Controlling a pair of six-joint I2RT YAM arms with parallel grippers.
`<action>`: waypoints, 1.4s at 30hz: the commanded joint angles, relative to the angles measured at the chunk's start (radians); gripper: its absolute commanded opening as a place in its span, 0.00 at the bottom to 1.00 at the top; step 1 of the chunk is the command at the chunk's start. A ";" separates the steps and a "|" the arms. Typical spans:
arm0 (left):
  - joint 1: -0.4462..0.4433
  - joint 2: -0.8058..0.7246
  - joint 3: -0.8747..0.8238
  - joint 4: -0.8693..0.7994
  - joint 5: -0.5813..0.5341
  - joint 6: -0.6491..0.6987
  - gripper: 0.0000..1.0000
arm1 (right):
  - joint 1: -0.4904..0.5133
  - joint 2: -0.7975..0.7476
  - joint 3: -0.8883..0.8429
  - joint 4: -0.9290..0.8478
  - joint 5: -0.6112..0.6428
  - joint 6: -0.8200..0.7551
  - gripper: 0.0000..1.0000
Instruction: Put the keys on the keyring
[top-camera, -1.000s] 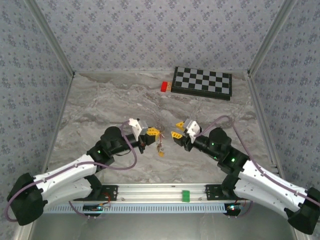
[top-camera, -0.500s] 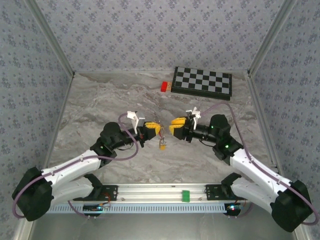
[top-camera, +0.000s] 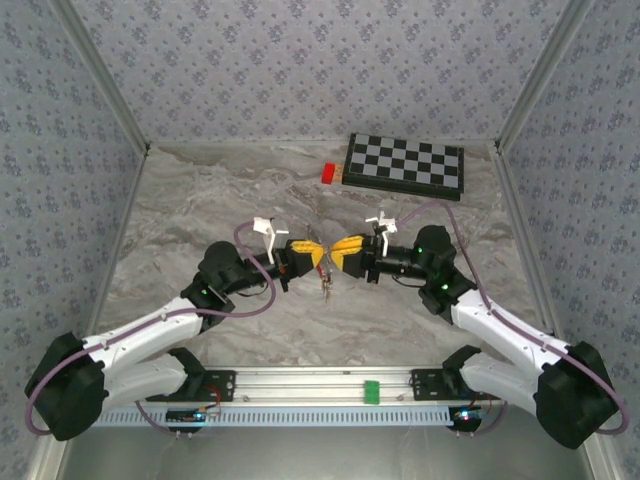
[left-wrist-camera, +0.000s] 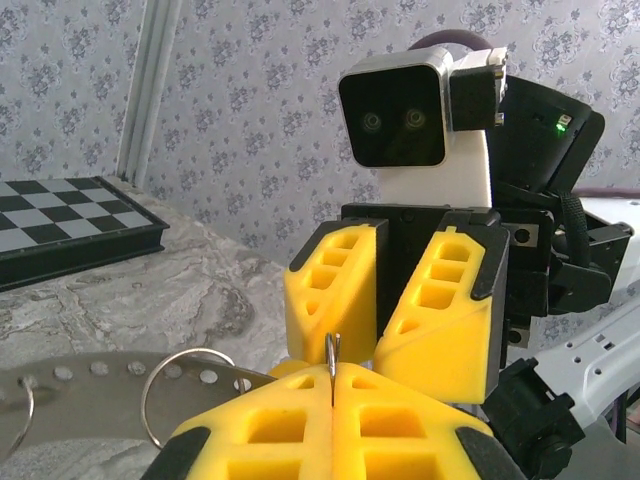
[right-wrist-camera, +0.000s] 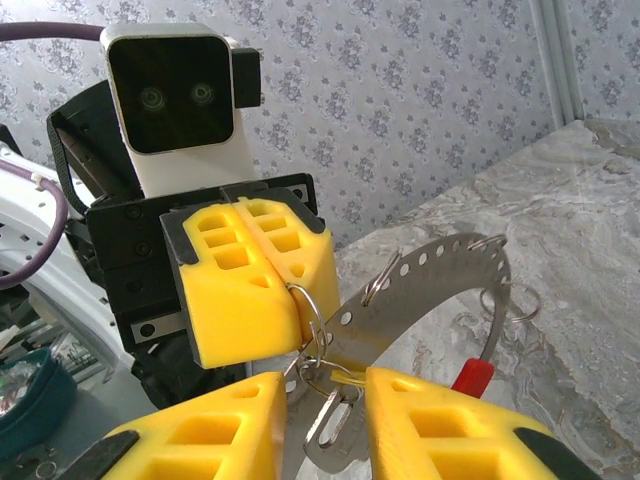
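The keyring (right-wrist-camera: 430, 265) is seen as a flat grey band bent into a loop, pierced by a row of small holes, with a short red section (right-wrist-camera: 472, 376) at its lower end. Thin wire rings are threaded through several holes. It is held clear of the table, pinched by one small ring between the closed pads of the left gripper (top-camera: 312, 256), and hangs below them. The keys (right-wrist-camera: 346, 378) are seen only as a thin yellow sliver among those rings; their number cannot be told.

The keyring (right-wrist-camera: 430, 268) hangs between left gripper (top-camera: 316, 254) and right gripper (top-camera: 338, 252)
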 joint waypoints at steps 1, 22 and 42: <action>-0.004 -0.002 0.037 0.057 0.030 -0.008 0.00 | 0.004 0.009 0.043 0.041 -0.032 0.010 0.27; -0.011 -0.019 0.029 0.034 0.020 0.018 0.00 | 0.003 0.046 0.054 0.054 -0.042 -0.002 0.37; -0.013 -0.026 0.025 0.031 0.013 0.027 0.00 | 0.004 0.052 0.090 0.014 -0.063 -0.019 0.30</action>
